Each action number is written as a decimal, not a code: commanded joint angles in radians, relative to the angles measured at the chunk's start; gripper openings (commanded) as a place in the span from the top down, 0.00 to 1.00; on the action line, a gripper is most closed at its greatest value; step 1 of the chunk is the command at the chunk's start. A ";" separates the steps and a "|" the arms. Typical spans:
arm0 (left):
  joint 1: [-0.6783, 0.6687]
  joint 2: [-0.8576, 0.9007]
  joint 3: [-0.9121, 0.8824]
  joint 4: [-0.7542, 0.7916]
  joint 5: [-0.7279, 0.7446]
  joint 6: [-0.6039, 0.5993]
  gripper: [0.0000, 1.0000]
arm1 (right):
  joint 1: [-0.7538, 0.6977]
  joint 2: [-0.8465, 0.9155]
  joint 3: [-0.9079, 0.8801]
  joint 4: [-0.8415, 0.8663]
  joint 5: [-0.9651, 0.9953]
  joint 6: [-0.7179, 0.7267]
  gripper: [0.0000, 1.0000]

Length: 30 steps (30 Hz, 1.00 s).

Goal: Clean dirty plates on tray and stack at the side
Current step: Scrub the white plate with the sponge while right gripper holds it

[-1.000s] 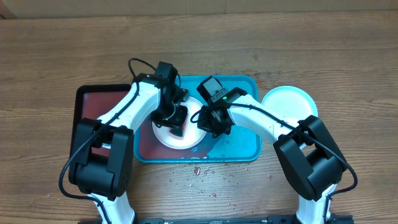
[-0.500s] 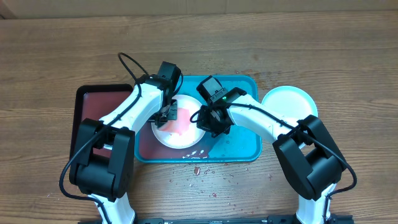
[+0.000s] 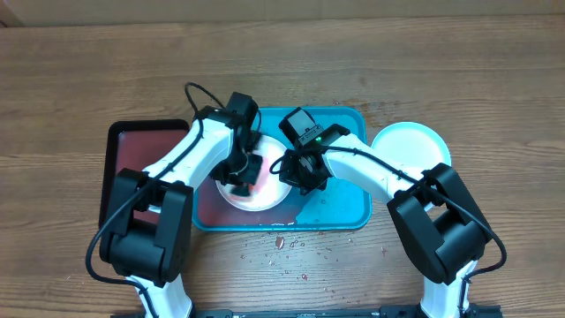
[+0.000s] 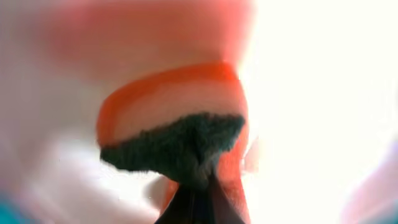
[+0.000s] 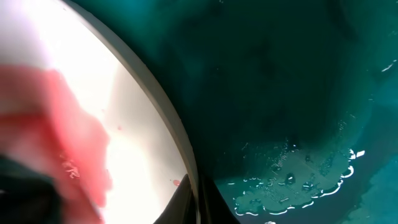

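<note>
A white plate [image 3: 265, 196] with a red sauce smear lies on the turquoise tray [image 3: 340, 208]. My left gripper [image 3: 243, 177] is shut on an orange sponge with a dark green scrub side [image 4: 180, 118] and presses it on the plate [image 4: 311, 93]. My right gripper [image 3: 290, 172] is shut on the plate's right rim; in the right wrist view the jaws [image 5: 196, 202] pinch the rim of the white plate [image 5: 140, 118] over the wet tray [image 5: 280, 93]. A pale aqua plate [image 3: 408, 146] sits on the table to the right of the tray. The yellow-green plate is out of view.
A smaller black-rimmed dark red tray [image 3: 146, 146] lies left of the turquoise tray, partly under it. Red drops [image 3: 279, 241] are scattered on the wooden table in front of the tray. Water drops [image 5: 292, 183] lie on the tray floor.
My left gripper moved the sponge up and left across the white plate, baring a pink smear, then back down over the plate's middle. The right gripper stayed on the rim.
</note>
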<state>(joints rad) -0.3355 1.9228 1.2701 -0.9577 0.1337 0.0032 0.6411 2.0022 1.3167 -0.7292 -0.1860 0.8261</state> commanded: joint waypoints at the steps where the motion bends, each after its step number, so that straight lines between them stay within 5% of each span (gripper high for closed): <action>1: -0.035 0.003 -0.005 0.014 0.247 0.214 0.96 | -0.008 0.024 0.006 -0.006 0.040 0.003 0.96; 6: -0.036 0.003 -0.005 0.109 0.117 0.098 0.96 | -0.008 0.024 0.006 -0.008 0.039 0.004 0.96; 13: -0.036 0.003 -0.005 0.232 -0.498 -0.382 0.96 | -0.008 0.024 0.006 -0.008 0.036 -0.013 0.96; 17: -0.036 0.003 -0.005 0.195 -0.665 -0.453 0.96 | -0.008 0.024 0.006 -0.009 0.036 -0.015 0.96; 21: -0.039 0.003 -0.005 0.100 -0.523 -0.382 0.96 | -0.008 0.024 0.006 -0.005 0.036 -0.015 0.96; 27: -0.039 0.003 -0.005 -0.037 0.218 0.117 0.96 | -0.008 0.024 0.006 -0.005 0.035 -0.014 0.96; 30: -0.039 0.003 -0.005 -0.031 0.347 0.192 0.96 | -0.008 0.024 0.006 -0.005 0.034 -0.014 0.96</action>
<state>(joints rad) -0.3668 1.9224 1.2694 -0.9962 0.1001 -0.0334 0.6411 2.0022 1.3167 -0.7273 -0.1829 0.8146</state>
